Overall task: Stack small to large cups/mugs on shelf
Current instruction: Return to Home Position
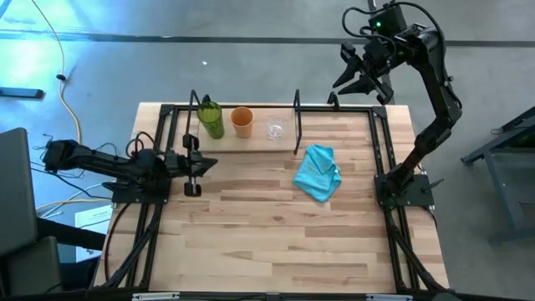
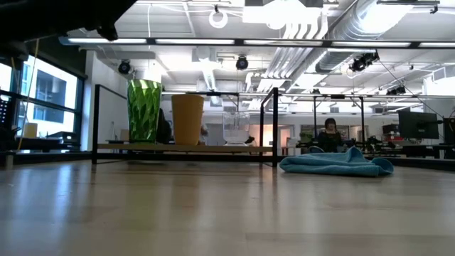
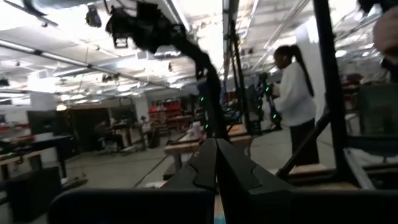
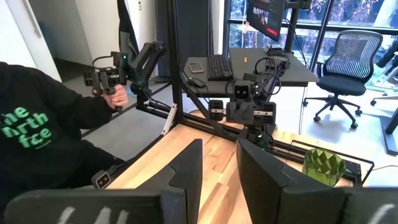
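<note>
Three cups stand upright, side by side, on their bases on the shelf (image 1: pixel 230 134) at the table's far edge. From left to right they are the tall green cup (image 1: pixel 211 119) (image 2: pixel 144 110), the orange-tan cup (image 1: pixel 242 121) (image 2: pixel 188 119) and the small clear glass (image 1: pixel 275 130) (image 2: pixel 236 128). The shelf board (image 2: pixel 185 148) sits low between black rod uprights. My left gripper (image 1: pixel 201 165) (image 3: pixel 216 168) is shut and raised at the table's left side, near the shelf's left end. My right gripper (image 1: pixel 361 84) (image 4: pixel 217 168) is open, raised high beyond the far right corner. The green cup (image 4: pixel 323 167) also shows in the right wrist view.
A light blue cloth (image 1: pixel 318 172) (image 2: pixel 334 163) lies crumpled on the table right of the shelf. Black frame rails (image 1: pixel 386 150) run along the table's sides. A person in a dark hoodie (image 4: pixel 37 137) stands beyond the table, and another person (image 3: pixel 292 93) is farther off.
</note>
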